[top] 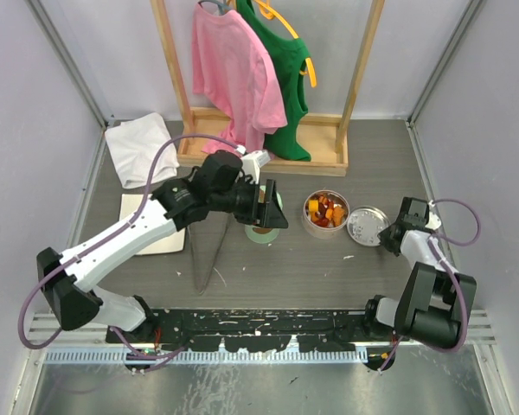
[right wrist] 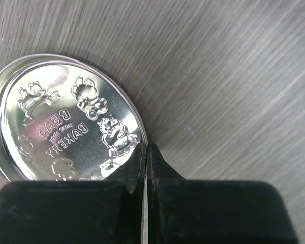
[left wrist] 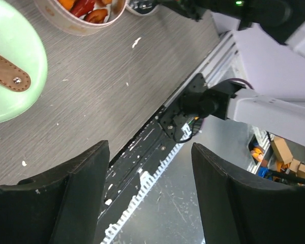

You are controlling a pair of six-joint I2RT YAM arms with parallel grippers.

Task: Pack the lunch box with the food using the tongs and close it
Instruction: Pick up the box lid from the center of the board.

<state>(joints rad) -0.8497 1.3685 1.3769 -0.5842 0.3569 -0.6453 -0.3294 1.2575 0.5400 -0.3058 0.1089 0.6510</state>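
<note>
Tongs near-far, tips pointing away

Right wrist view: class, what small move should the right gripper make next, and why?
Probably lift gently: the right gripper is shut at the rim of the round silver embossed lid, lying flat beside the round food-filled tin.

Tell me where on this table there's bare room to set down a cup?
Roomiest: the bare table front, between the tongs and the right arm, in front of the food tin. A smaller patch lies behind the silver lid, right of the clothes rack. Crowded: the middle row, where green container, tin, lid, left gripper and right gripper sit close together.
</note>
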